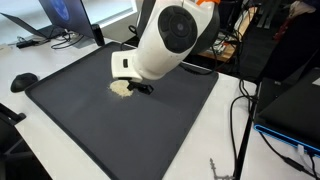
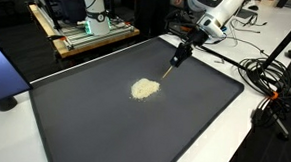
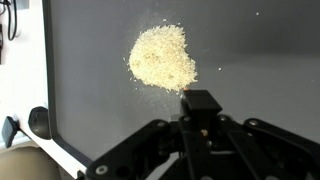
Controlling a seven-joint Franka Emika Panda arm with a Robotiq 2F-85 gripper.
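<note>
A small pile of pale grains (image 3: 162, 58) lies on a large dark mat (image 3: 90, 60); both exterior views show the pile (image 1: 120, 88) (image 2: 144, 89) near the mat's (image 2: 103, 129) middle. My gripper (image 3: 200, 118) is shut on a black-handled tool (image 3: 198, 103). Seen in an exterior view, the tool is a thin stick (image 2: 174, 63) slanting down from the gripper (image 2: 191, 47) towards the pile. Its tip stands at the pile's near edge in the wrist view; whether it touches the grains I cannot tell. The arm's white body hides most of the gripper in an exterior view.
The mat (image 1: 150, 130) lies on a white table (image 1: 60, 150). A laptop (image 1: 65, 15) and a black mouse-like object (image 1: 24, 81) sit beyond its corner. Cables (image 2: 266, 77) trail beside one edge, and a wooden crate with equipment (image 2: 88, 33) stands behind.
</note>
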